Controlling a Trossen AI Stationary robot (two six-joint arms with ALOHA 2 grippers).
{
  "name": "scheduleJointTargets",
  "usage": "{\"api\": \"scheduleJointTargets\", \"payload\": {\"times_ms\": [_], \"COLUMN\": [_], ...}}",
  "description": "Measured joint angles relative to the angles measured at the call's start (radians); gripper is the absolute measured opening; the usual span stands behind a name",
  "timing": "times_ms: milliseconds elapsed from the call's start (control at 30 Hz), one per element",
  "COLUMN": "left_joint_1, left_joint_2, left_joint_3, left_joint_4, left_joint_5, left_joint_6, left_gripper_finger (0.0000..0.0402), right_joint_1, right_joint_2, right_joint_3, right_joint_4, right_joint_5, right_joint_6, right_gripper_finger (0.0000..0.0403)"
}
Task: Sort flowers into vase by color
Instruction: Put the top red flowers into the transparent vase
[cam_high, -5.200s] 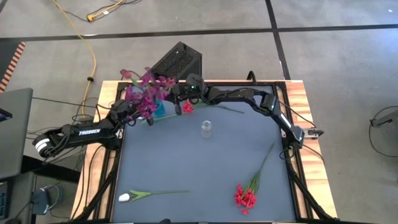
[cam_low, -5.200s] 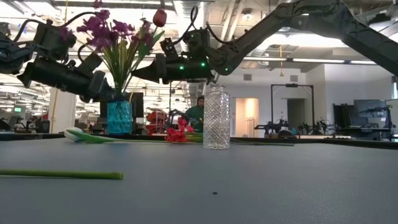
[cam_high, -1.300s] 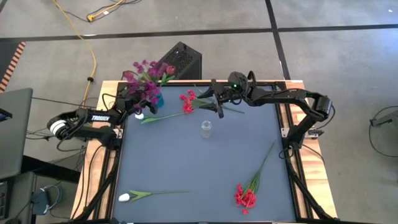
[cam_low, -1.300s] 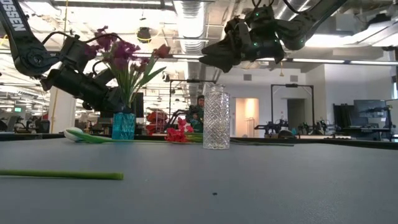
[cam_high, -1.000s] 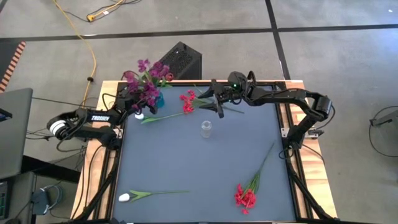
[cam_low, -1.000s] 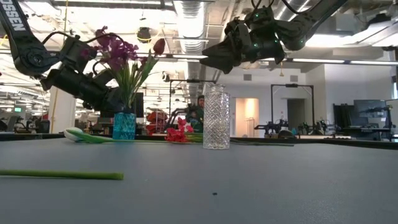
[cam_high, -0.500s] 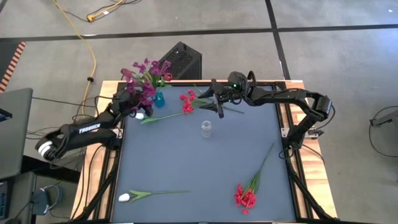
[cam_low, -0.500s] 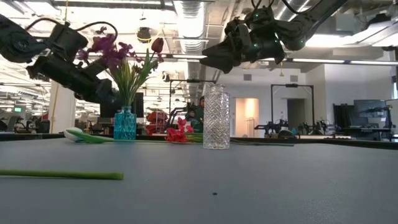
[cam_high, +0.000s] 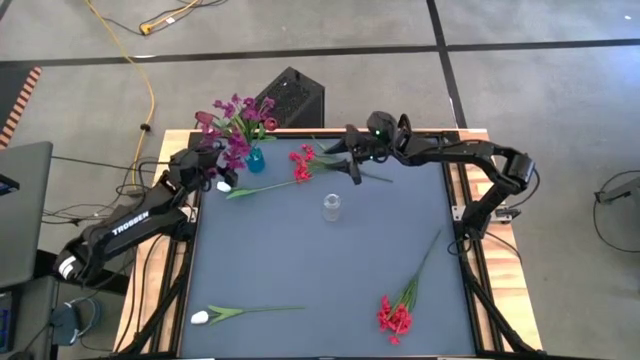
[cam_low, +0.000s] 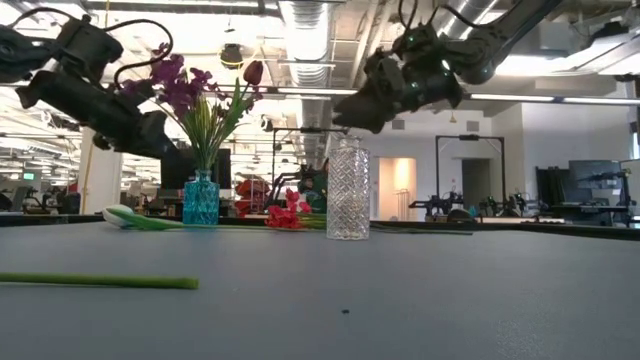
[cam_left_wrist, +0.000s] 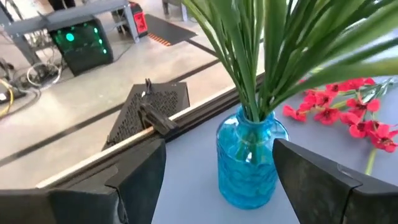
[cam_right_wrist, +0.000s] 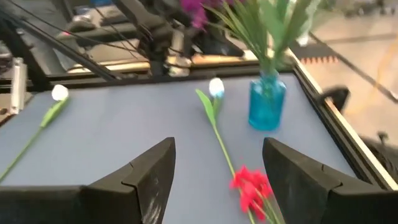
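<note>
A blue vase (cam_high: 255, 160) at the table's far left holds purple flowers (cam_high: 232, 125) and two red buds. A clear glass vase (cam_high: 331, 207) stands near the middle. Beside the blue vase lie a red flower cluster (cam_high: 300, 166) and a white flower (cam_high: 226, 186). A second white flower (cam_high: 202, 317) lies near the front left, and a second red cluster (cam_high: 394, 318) near the front right. My left gripper (cam_left_wrist: 217, 155) is open, just left of the blue vase (cam_left_wrist: 249, 155). My right gripper (cam_right_wrist: 217, 162) hovers open above the far edge, past the red cluster (cam_right_wrist: 252, 186).
A black box (cam_high: 287, 97) stands on the floor beyond the far edge. A wooden frame (cam_high: 480, 150) borders the dark mat. The mat is bare between the glass vase and the front flowers.
My left gripper has drawn back from the blue vase toward the table's left edge and risen a little, staying open. The vase stands where it was, and its flowers have swayed slightly. My right gripper has moved toward the table's right side.
</note>
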Motion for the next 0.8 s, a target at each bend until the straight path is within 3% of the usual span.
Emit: {"api": "scheduleJointTargets", "payload": {"times_ms": [333, 533, 800], "left_joint_1": [-0.091, -0.172, -0.278], "left_joint_2": [-0.035, -0.034, -0.027], "left_joint_3": [0.021, 0.161, 0.347], "left_joint_4": [-0.138, -0.456, -0.635], "left_joint_5": [-0.018, -0.103, -0.157], "left_joint_6": [-0.107, -0.213, -0.372], "left_gripper_finger": [0.0284, 0.0284, 0.0284], "right_joint_1": [-0.096, -0.126, -0.112], "right_joint_2": [0.0, 0.0, 0.0], "right_joint_3": [0.0, 0.0, 0.0], "right_joint_4": [-0.202, -0.348, -0.36], "right_joint_5": [0.0, 0.07, 0.092], "right_joint_6": [-0.024, -0.071, -0.098], "right_gripper_finger": [0.0269, 0.0269, 0.0269]}}
